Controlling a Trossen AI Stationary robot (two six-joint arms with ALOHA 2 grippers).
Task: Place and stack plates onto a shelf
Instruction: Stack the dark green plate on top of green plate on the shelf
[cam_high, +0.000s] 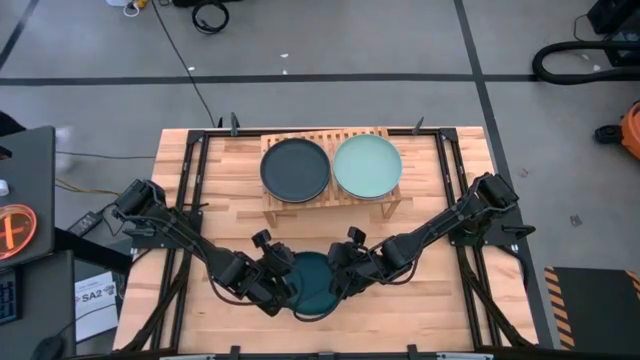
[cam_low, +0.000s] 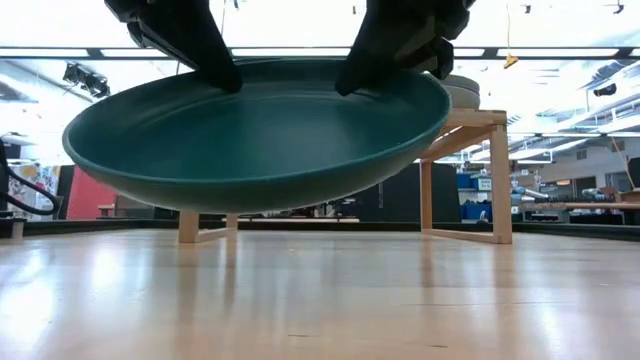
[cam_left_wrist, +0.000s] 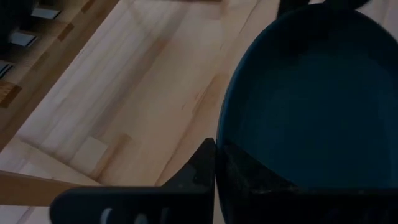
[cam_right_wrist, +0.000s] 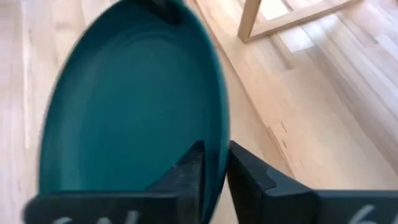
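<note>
A dark teal plate (cam_high: 312, 282) hangs above the table's near middle, between my two grippers. My left gripper (cam_high: 282, 280) is shut on its left rim and my right gripper (cam_high: 340, 276) on its right rim. In the low view the teal plate (cam_low: 260, 140) is clear of the tabletop. Farther back stands the shelf (cam_high: 330, 141), a low rack of wooden slats. A charcoal plate (cam_high: 295, 170) lies flat on its left half and a mint green plate (cam_high: 367, 166) on its right half. My left gripper pinches the teal plate's rim (cam_left_wrist: 222, 134) between its two fingers, one inside the bowl and one outside. It comes slanting down from the table's left. The plate is lifted clear of the table. My right gripper has the opposite rim (cam_right_wrist: 219, 134) between its two fingers, one on the inner face and one under the outer edge. It comes slanting down from the table's right. The plate hangs with its near edge tipped down, its left side a little lower.
Bare wooden tabletop (cam_high: 230, 190) lies between the held plate and the shelf, and to the shelf's left and right. Black frame rails (cam_high: 190, 200) run along both table sides. The shelf's legs (cam_low: 495, 180) stand behind the plate in the low view.
</note>
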